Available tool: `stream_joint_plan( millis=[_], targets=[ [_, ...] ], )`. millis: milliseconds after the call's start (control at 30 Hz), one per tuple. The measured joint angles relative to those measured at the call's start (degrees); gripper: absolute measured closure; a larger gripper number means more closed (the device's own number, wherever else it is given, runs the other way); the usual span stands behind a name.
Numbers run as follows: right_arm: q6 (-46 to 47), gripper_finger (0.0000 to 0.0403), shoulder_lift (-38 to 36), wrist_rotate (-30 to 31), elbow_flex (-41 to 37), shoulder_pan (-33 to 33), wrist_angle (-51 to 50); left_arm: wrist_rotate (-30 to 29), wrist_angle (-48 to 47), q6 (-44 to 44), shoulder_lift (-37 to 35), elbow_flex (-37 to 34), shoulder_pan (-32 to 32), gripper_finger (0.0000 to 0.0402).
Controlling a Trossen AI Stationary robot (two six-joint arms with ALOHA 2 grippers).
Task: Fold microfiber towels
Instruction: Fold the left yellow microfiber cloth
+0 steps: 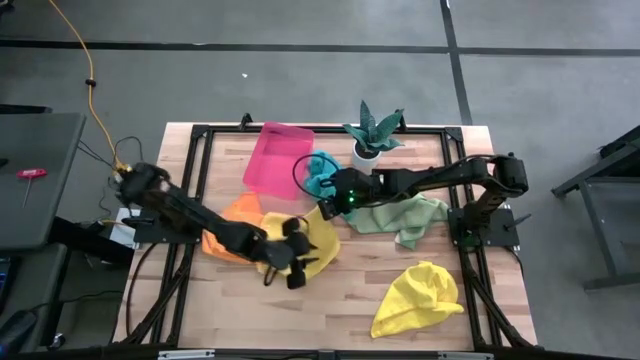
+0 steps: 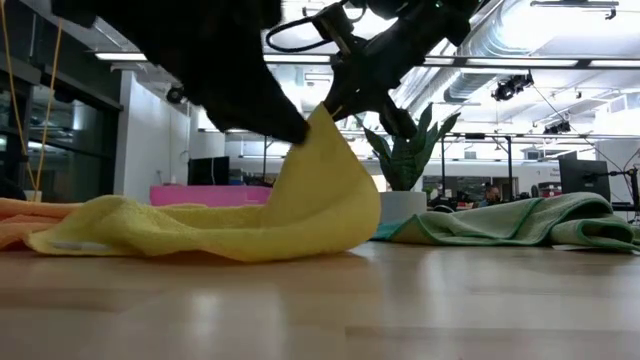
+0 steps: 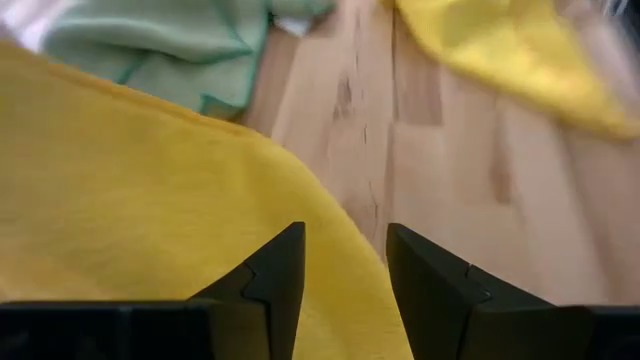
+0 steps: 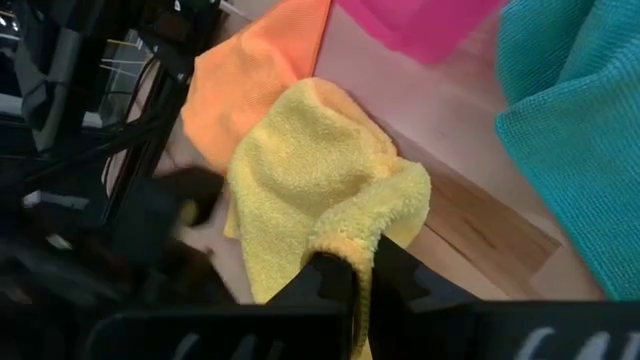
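Right gripper, clenched on a corner of the yellow microfiber towel, holds that corner lifted above the wooden table near its centre; the rest of the cloth drapes down onto the orange towel. Left gripper hovers over the same yellow towel's near edge, fingers parted with the hem beneath one finger, grasping nothing. Light green towel and teal towel lie beyond; a second yellow towel lies apart, front right.

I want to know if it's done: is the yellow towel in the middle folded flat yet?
Not yet. The yellow towel is bunched, one corner pinched up by the right gripper, the rest draped on the table.
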Motion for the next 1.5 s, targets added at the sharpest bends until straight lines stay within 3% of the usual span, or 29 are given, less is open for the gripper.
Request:
stream_joint_plan(
  millis=[100,267,333,500,667,800,1067,1500],
  targets=[
    [0.3,0.0403,0.0,0.0,0.0,0.0,0.0,0.3,-0.5,3.0,5.7,3.6,0.4,0.0292],
    [0.3,0.0403,0.0,0.0,0.0,0.0,0.0,2.7,-2.5,2.9,11.2,6.0,0.9,0.0378],
    [0.2,0.0403,0.0,-0.5,0.0,0.0,-0.2,3.3,-6.0,0.3,11.8,6.2,1.0,0.0393],
    [-1.4,0.0403,0.0,-2.8,0.0,0.4,-1.0,2.5,-19.5,-2.2,10.1,6.4,0.9,0.0398],
    [-2.7,0.0403,0.0,-4.7,0.0,2.3,-8.0,0.9,-30.0,0.8,7.4,6.0,0.9,0.04],
    [-2.8,0.0403,0.0,-4.7,-0.1,5.0,-16.0,0.7,-31.9,3.0,4.6,5.9,1.4,0.0401],
    [3.7,0.0403,0.0,-4.3,-5.6,10.5,-18.3,4.1,-30.2,9.8,0.6,5.9,2.2,0.0401],
    [10.8,0.0403,0.1,-3.9,-9.1,13.6,-13.7,19.3,-20.1,12.9,-0.2,8.2,4.0,0.0401]
  ],
)
